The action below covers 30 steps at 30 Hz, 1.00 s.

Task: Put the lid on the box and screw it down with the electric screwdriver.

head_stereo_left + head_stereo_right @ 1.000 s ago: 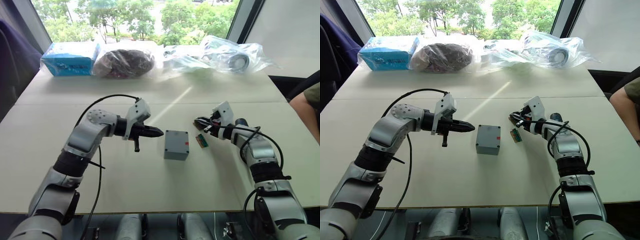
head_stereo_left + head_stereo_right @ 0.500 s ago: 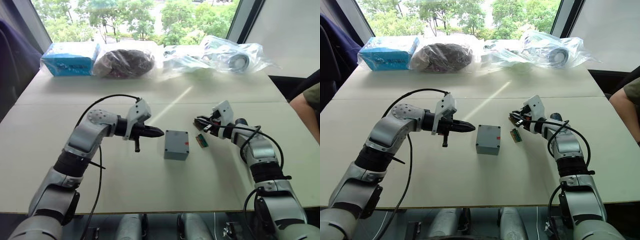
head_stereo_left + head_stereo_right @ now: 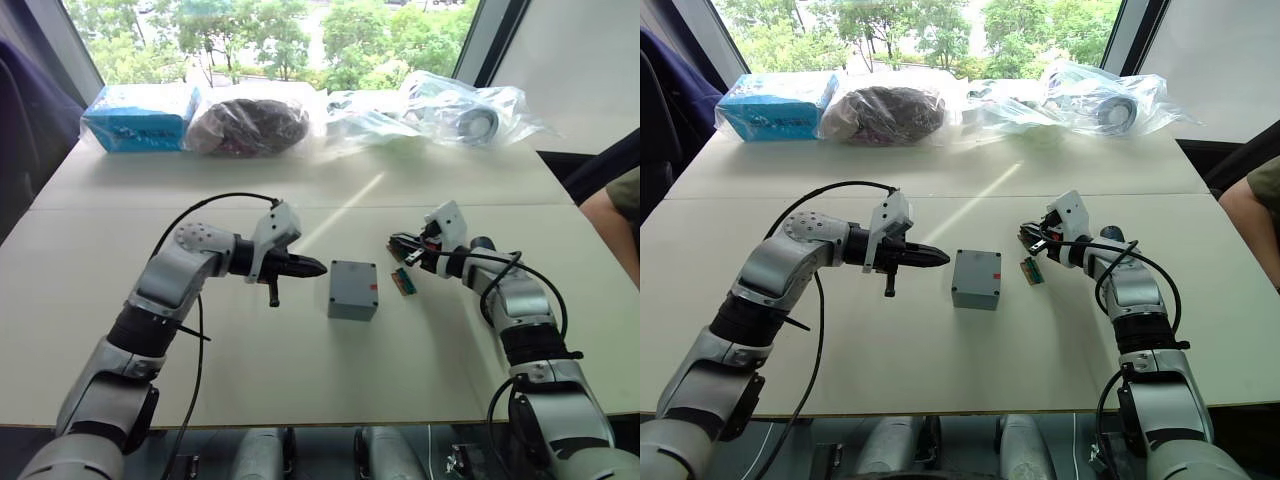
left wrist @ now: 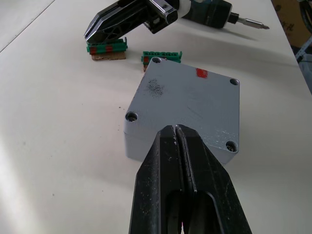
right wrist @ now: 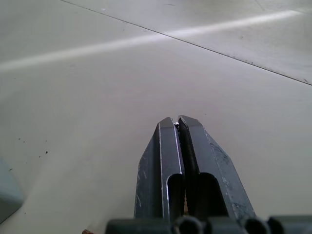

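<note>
Showing: a pale tabletop with both arms reaching inward toward a central enclosure.
Box: small grey plastic square enclosure resting on the table between the two grippers, its flat grey lid plate lying on top with screw holes at the corners and a small red mark near one edge.
Left gripper: two black fingers pressed together, holding nothing, poised just beside the box and pointing at it.
Right gripper: fingers closed on a small shiny thing at their tips, held low over one of the green connector parts to the right of the box.
Electric screwdriver: dark body with thin metal bit, seen in the left wrist view beyond the box, at the right arm.
Small green connector parts: lying on the table just beside the box, below the right gripper.
Background: blue carton and clear plastic bags along the far table edge.
</note>
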Available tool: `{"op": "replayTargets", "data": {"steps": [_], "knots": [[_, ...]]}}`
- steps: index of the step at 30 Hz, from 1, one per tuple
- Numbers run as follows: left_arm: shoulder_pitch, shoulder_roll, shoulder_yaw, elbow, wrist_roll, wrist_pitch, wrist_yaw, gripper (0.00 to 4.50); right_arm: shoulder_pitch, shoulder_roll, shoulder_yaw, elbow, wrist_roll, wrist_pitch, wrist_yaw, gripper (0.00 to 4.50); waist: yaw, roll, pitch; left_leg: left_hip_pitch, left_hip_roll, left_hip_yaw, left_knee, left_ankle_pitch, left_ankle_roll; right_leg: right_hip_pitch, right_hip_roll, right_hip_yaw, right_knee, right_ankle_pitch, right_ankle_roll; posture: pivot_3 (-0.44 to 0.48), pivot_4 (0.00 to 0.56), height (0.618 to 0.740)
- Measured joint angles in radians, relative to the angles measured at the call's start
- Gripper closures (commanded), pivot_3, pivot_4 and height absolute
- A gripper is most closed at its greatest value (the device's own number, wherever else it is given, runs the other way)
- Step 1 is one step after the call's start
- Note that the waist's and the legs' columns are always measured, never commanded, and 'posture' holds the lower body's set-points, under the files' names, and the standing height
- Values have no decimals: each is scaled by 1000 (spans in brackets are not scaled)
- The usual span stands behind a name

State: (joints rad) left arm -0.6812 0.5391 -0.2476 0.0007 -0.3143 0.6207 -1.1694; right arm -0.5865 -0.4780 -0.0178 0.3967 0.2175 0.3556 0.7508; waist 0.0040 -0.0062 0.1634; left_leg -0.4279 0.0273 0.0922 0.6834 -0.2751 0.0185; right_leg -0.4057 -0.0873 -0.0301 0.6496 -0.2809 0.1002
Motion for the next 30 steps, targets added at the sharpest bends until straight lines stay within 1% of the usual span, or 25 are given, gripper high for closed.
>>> {"op": "replayTargets", "data": {"steps": [5,12,15,19,21,22,24,25,27,30], "knots": [[0,0,0,0,-1,0,-1,4500,0,-6,-2,0,1,0,-3,4469,0,0,0,0,0,0,0,0,0,0,0,0,0,0,0,0,150,740],[-2,-4,1,7,-5,2,-1,4500,-23,-14,-48,-11,22,2,-9,4469,-1,0,0,0,0,0,0,0,0,0,0,0,0,0,0,0,150,740],[-4,-9,3,7,-18,7,-1,4500,-44,-14,-68,-38,37,11,-12,4469,-1,0,0,0,0,0,0,0,0,0,0,0,0,0,0,0,150,740],[-11,-5,20,6,-45,28,-6,4500,-45,-19,-70,-120,61,53,-8,4469,0,0,0,0,0,0,0,0,0,0,0,0,0,0,0,0,150,740],[-15,12,30,-5,-64,45,-12,4500,-28,-28,-71,-208,87,102,0,4469,0,0,0,0,0,0,0,0,0,0,0,0,0,0,0,0,150,740],[-18,31,33,-17,-71,55,-24,4500,-6,-43,-73,-294,122,152,10,4469,1,0,0,0,0,0,0,0,0,0,0,0,0,0,0,0,150,740],[-14,66,34,-42,-82,68,-45,4500,39,-61,-77,-411,166,215,23,4469,2,0,0,0,1,-1,-1,0,0,0,0,0,-1,0,0,0,150,740],[-8,102,35,-67,-93,76,-68,4500,90,-74,-78,-514,206,270,27,4469,1,0,0,0,0,0,-1,0,0,0,0,0,-1,0,0,0,150,740],[5,135,36,-94,-106,89,-92,4500,153,-80,-77,-622,254,330,27,4469,2,0,0,0,0,-1,-1,0,0,0,0,0,0,0,0,0,150,740],[9,141,35,-106,-113,94,-105,4500,214,-87,-66,-720,292,388,21,4469,8,0,0,0,0,-1,0,-3,5,0,0,0,0,0,0,0,150,740]]}}
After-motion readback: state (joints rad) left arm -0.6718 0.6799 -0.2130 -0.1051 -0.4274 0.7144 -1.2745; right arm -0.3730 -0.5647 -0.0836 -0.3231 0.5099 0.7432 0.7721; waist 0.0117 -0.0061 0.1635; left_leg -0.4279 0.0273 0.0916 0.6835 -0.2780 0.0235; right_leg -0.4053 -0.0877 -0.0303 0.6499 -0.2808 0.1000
